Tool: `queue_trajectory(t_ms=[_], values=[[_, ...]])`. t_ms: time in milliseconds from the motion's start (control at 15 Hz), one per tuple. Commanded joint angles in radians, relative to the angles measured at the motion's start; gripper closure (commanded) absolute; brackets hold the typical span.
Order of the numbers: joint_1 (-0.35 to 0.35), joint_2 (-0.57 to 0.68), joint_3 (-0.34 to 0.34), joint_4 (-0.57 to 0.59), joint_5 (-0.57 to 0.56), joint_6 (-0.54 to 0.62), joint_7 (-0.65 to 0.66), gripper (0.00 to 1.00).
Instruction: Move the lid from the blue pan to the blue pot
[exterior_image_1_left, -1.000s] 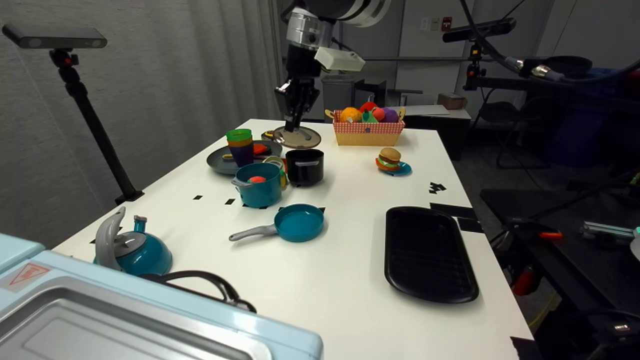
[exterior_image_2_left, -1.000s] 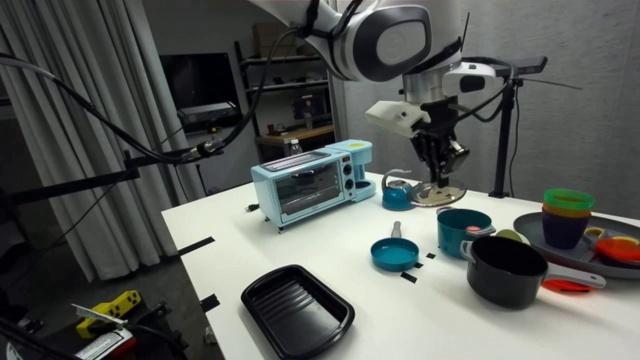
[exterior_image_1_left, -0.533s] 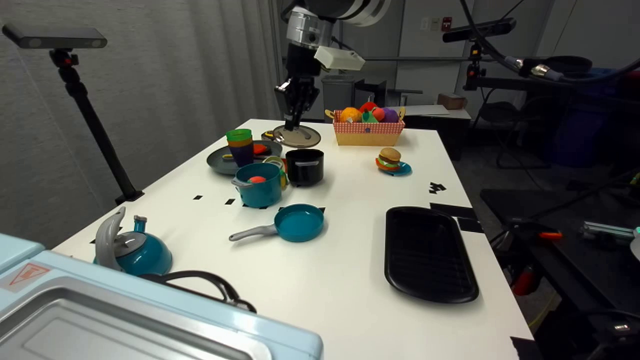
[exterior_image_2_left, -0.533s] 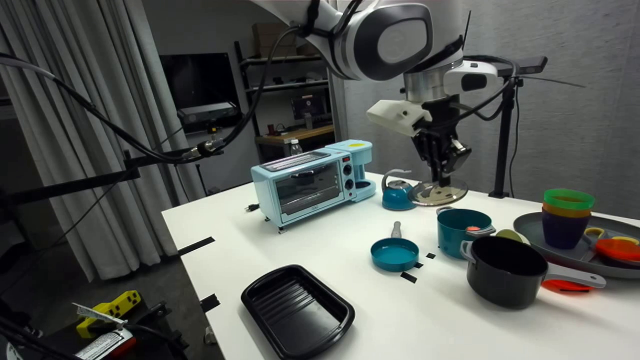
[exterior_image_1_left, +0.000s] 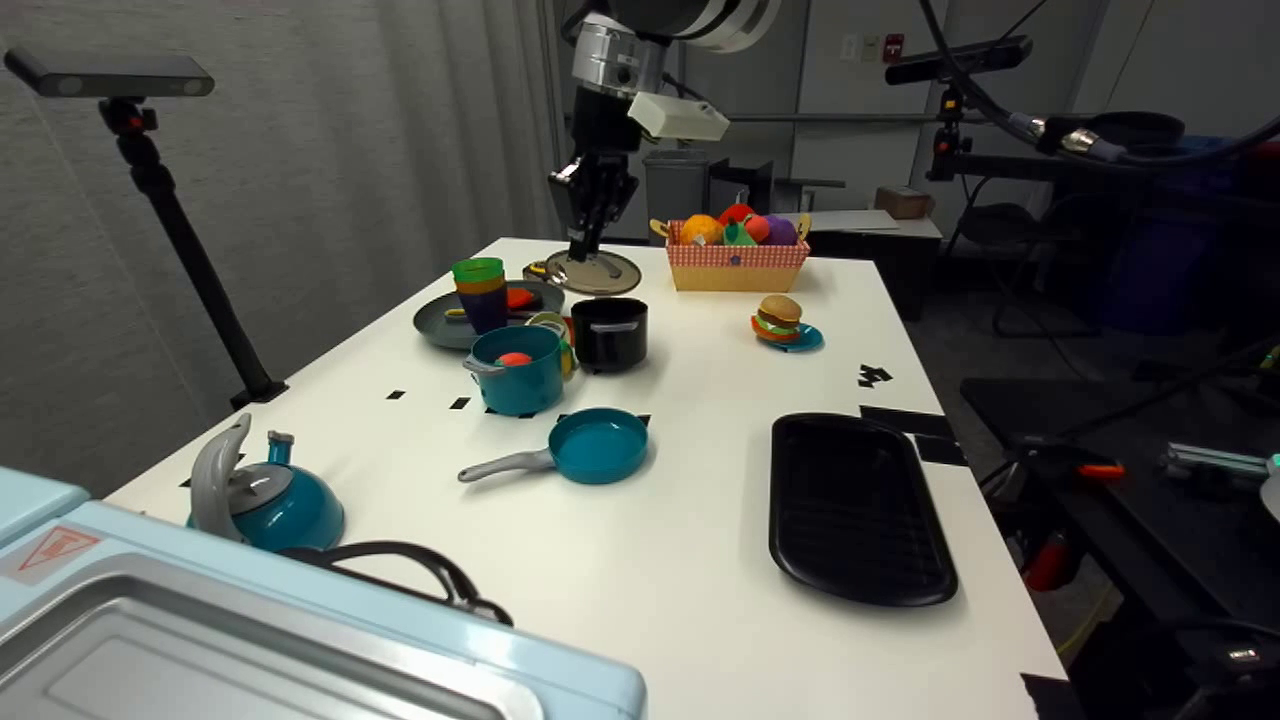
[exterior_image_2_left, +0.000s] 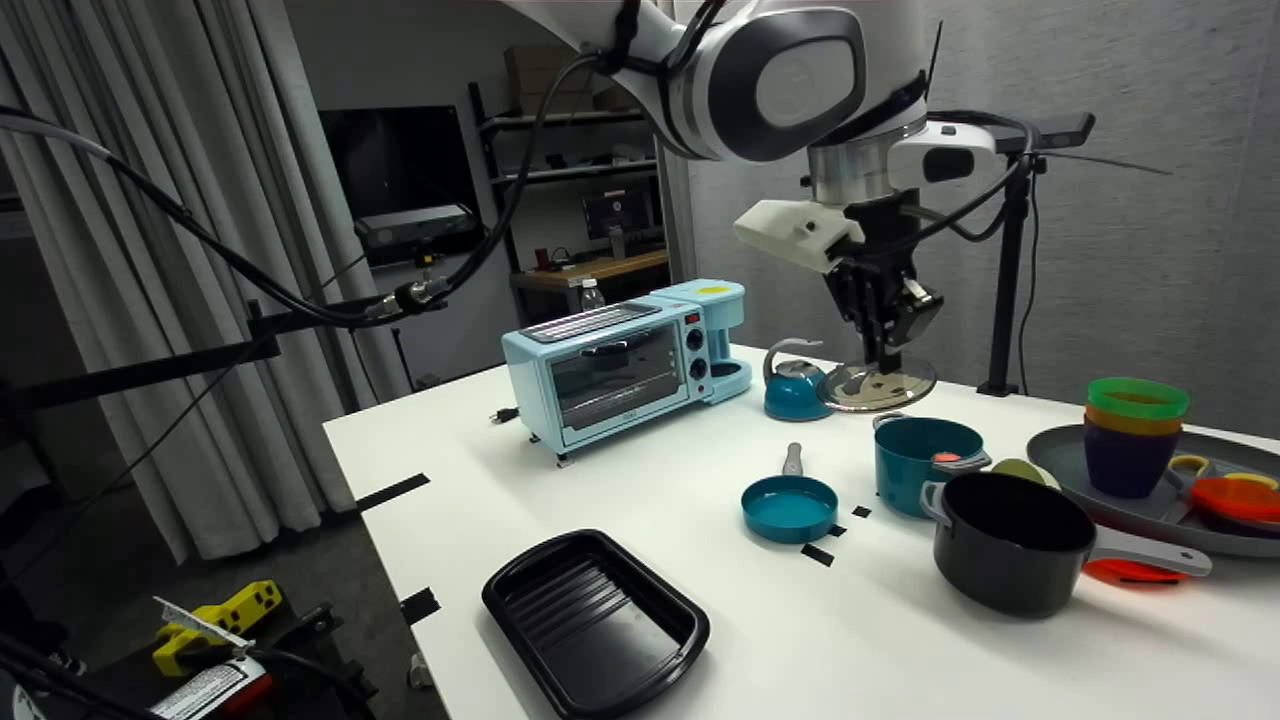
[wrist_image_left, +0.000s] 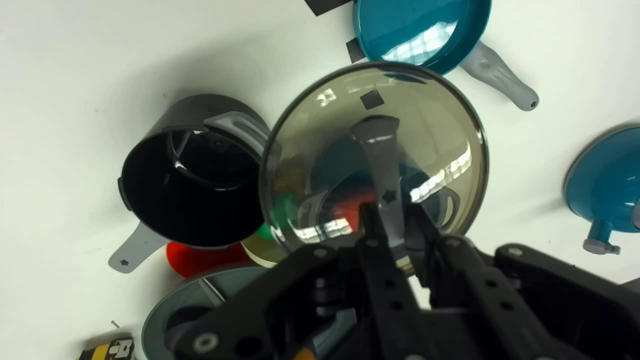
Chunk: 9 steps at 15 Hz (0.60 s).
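Observation:
The lid, a smoky glass disc (wrist_image_left: 320, 125) with a dark rim and grey bar handle (wrist_image_left: 382, 155), hangs in the air. My gripper (wrist_image_left: 391, 212) is shut on that handle, one finger on each side. In both exterior views the lid (exterior_image_2_left: 855, 395) (exterior_image_1_left: 600, 282) is held off the table, roughly level. Beneath it in the wrist view, the blue pot shows through the glass, with something red inside. The blue pot (exterior_image_2_left: 905, 480) (exterior_image_1_left: 530, 388) stands upright and uncovered. Beside it sits the blue pan (exterior_image_2_left: 790, 515) (exterior_image_1_left: 600, 450), nothing on it, its grey handle pointing away.
A black pot (exterior_image_2_left: 1010, 560) stands close to the blue pot. Behind are a grey platter (exterior_image_1_left: 440, 320) and stacked cups (exterior_image_2_left: 1130, 450). A black tray (exterior_image_2_left: 600, 630), teal kettle (exterior_image_2_left: 795, 400), light-blue oven (exterior_image_2_left: 620, 375), fruit basket (exterior_image_1_left: 735, 270) and toy burger (exterior_image_1_left: 778, 315) also share the table.
Over the first half second the gripper and lid shift very slightly, a little to the right in an exterior view. Since then they hold still, and the grip stays shut.

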Motion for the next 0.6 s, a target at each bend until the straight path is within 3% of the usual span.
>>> queue_trajectory(t_ms=[0,133,200,533], values=[[0.002,0.001,-0.004,0.004,0.002,-0.004,-0.002,0.83],[0.002,0.001,-0.004,0.004,0.002,-0.004,-0.002,0.83],[0.013,0.007,-0.009,0.010,-0.009,-0.002,0.012,0.96],[0.020,0.077,-0.006,0.100,-0.027,-0.033,0.010,0.96]])
